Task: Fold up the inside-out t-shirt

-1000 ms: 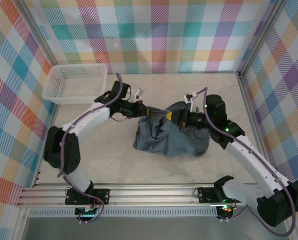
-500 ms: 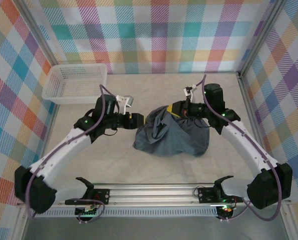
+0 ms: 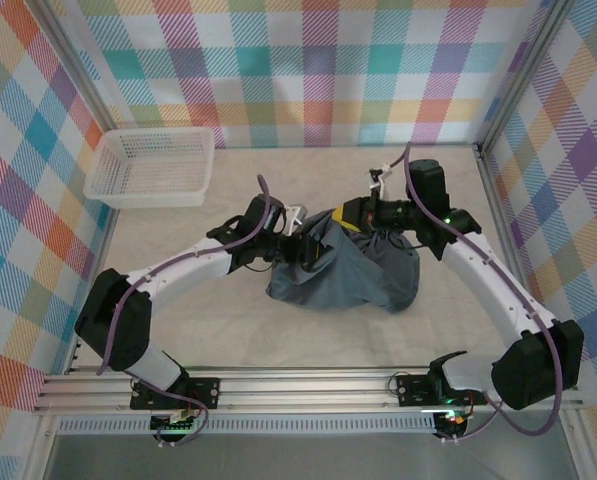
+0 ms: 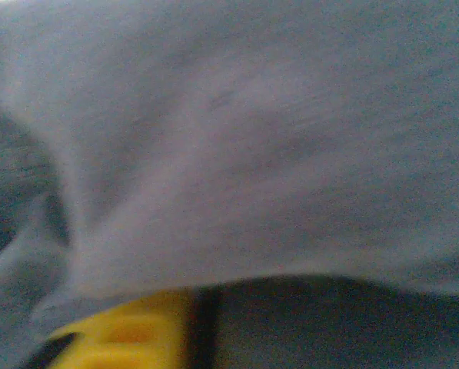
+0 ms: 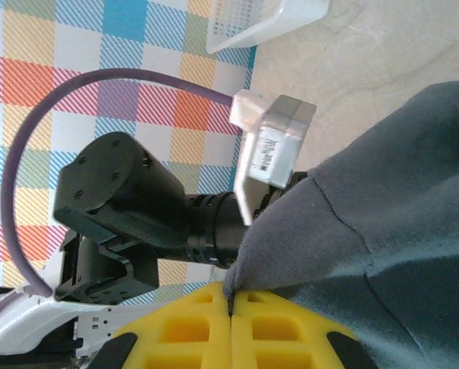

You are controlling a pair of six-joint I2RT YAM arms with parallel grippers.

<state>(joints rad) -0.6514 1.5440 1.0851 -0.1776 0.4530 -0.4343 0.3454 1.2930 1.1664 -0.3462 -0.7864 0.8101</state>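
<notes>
- inside-out t-shirt [image 3: 353, 272]: soft knit cloth, slate-grey, matt, faintly heathered. A stitched seam stands slightly proud just beyond the fingertips of the right gripper [image 5: 231, 296].
- fingers [image 5: 187, 332]: yellow moulded plastic, matt, with recessed pockets.
- white housing [image 5: 271, 146], farther out past the fingertips: plastic, dull, finely ridged.
- black joint casing [image 5: 114, 200], beside it: smooth, satin sheen.
- cable [image 5: 98, 84]: purple sheath, smooth.
- basket [image 3: 153, 165]: white plastic mesh, slightly glossy.
- table [image 3: 228, 325]: pale, mottled, matt.
- rail [image 3: 308, 385]: bare brushed metal.
</notes>
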